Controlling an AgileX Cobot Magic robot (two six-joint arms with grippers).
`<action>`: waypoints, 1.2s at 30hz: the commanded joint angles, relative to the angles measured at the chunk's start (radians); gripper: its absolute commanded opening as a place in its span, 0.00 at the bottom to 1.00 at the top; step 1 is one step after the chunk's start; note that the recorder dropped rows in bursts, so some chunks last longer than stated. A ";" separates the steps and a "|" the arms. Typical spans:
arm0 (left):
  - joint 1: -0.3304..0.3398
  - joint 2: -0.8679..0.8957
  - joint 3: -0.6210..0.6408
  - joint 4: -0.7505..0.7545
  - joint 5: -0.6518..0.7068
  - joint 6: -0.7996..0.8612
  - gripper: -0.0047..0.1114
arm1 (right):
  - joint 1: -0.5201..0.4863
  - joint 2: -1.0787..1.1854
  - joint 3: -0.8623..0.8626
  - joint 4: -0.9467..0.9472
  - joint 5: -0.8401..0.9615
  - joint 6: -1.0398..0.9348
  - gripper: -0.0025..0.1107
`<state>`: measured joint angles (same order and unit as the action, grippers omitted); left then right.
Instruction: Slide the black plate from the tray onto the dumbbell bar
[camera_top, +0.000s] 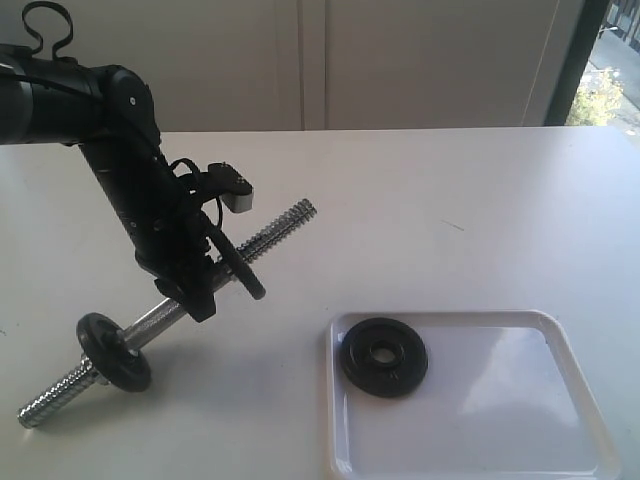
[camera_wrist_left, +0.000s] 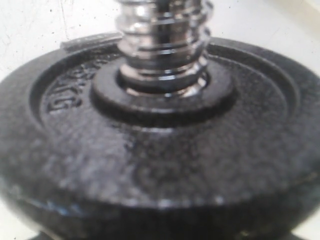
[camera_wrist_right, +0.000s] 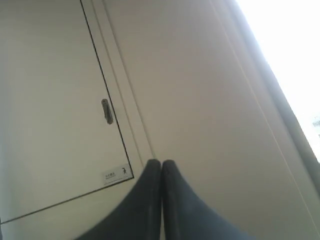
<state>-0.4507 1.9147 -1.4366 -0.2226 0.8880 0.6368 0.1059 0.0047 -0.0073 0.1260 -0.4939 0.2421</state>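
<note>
A white table (camera_top: 450, 190) fills the scene, with pale wall panels (camera_top: 400, 60) behind it and a strip of window (camera_top: 600, 90) beyond the tray's far side. We see the left gripper (camera_top: 195, 288) clamped on the smooth middle of the bar (camera_top: 285, 225), which is held tilted, well to one side of the tray. The bar's low threaded end rests on the table and its free end rises toward the tray. A mounted disc (camera_top: 112, 350) sits near the low end, on the side away from the tray. The right gripper (camera_wrist_right: 161, 169) has its fingers pressed together on nothing and points at a door (camera_wrist_right: 60, 125), out of the exterior view. The black plate (camera_top: 384, 356) lies flat in the tray (camera_top: 520, 400), in the corner nearest the bar. We judge it heavy for its size, rigid and rough enough to grip, though it may skid on the glossy plastic. Pinching it across the outer rim looks best, leaving the centre hole free for the thread.
</note>
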 joint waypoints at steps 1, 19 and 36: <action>-0.002 -0.054 -0.017 -0.055 0.011 0.006 0.04 | 0.004 -0.005 0.007 -0.002 0.189 -0.003 0.02; -0.002 -0.054 -0.017 -0.055 0.000 0.010 0.04 | 0.037 0.857 -0.645 0.368 1.112 -0.713 0.02; -0.002 -0.054 -0.017 -0.057 0.000 0.010 0.04 | 0.472 1.493 -1.058 -0.292 1.395 -0.304 0.02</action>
<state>-0.4507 1.9147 -1.4366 -0.2188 0.8737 0.6452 0.5637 1.4486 -1.0213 -0.1271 0.8389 -0.1042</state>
